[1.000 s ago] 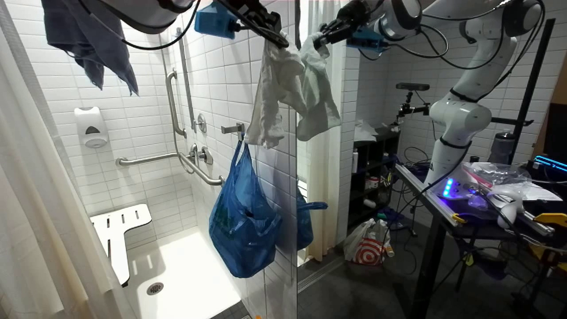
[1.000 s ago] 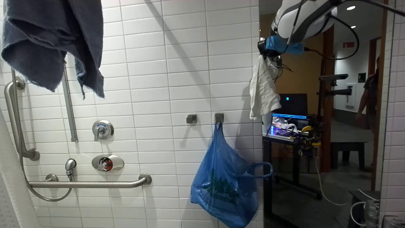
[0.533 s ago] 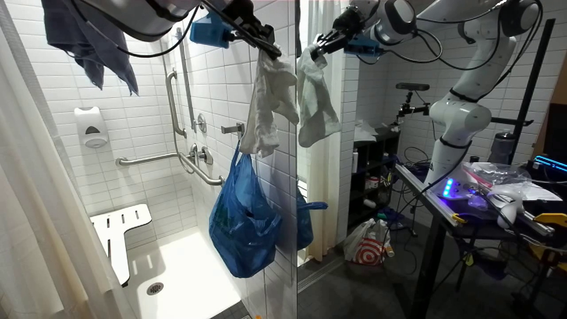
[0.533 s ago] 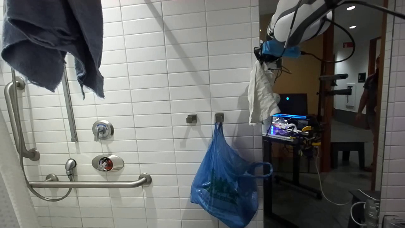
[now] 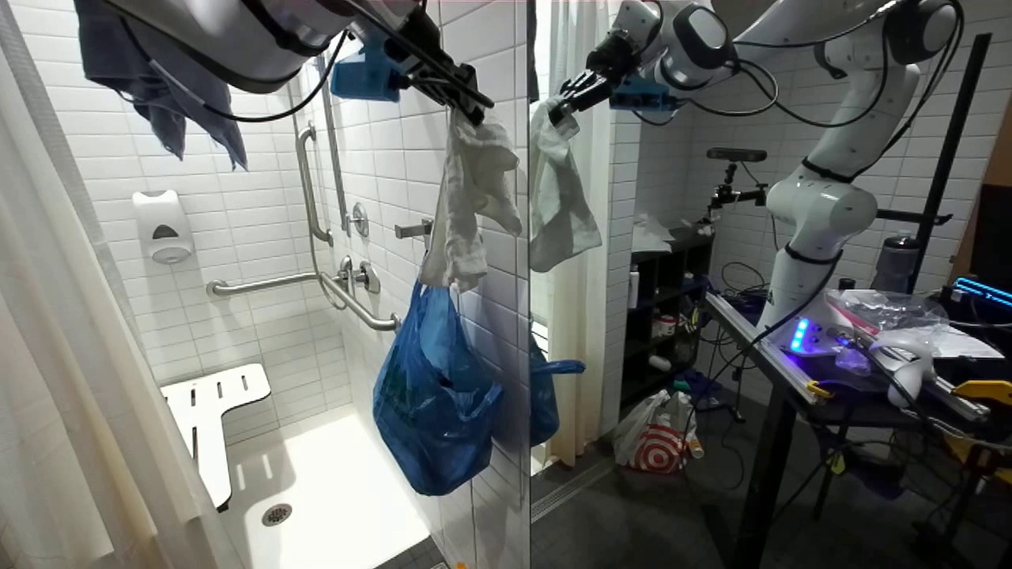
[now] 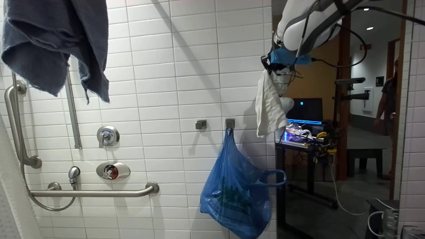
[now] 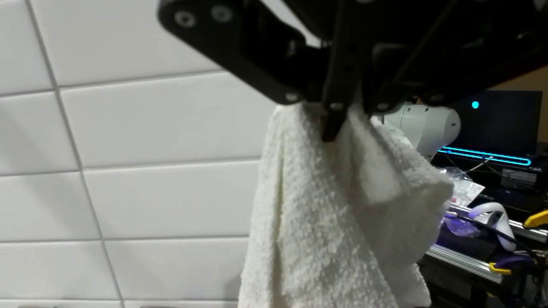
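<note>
One navy towel (image 6: 56, 46) hangs before the upper left corner of the tile wall (image 6: 186, 66); grab bar (image 6: 99, 193) lower left; left hook (image 6: 201, 124) and right hook (image 6: 230, 123) right of middle. Near the right edge, white cloth (image 6: 269, 106) hangs clamped in the gripper (image 5: 481, 111); in an exterior view it blocks the top of the blue bag (image 5: 435, 411). Past that edge, mirror (image 6: 312, 212). Containers: blue bag on right hook, contents can't be made out; red-target bag (image 5: 656, 435) reflected in mirror, contents unclear.
</note>
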{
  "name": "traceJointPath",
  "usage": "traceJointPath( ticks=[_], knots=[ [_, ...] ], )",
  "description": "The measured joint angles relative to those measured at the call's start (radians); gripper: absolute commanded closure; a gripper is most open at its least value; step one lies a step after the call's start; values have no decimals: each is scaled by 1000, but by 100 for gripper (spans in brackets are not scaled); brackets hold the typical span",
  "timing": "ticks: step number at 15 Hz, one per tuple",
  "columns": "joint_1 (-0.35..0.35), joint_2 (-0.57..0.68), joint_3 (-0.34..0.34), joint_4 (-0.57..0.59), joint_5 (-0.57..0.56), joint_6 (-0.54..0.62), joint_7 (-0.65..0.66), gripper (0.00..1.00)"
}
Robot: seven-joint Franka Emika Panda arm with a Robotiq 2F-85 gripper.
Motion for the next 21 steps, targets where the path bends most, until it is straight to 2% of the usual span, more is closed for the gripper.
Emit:
traceJointPath(
  ticks=[21],
  knots=[
    [0, 78, 51, 47, -28, -36, 36, 99]
  ],
)
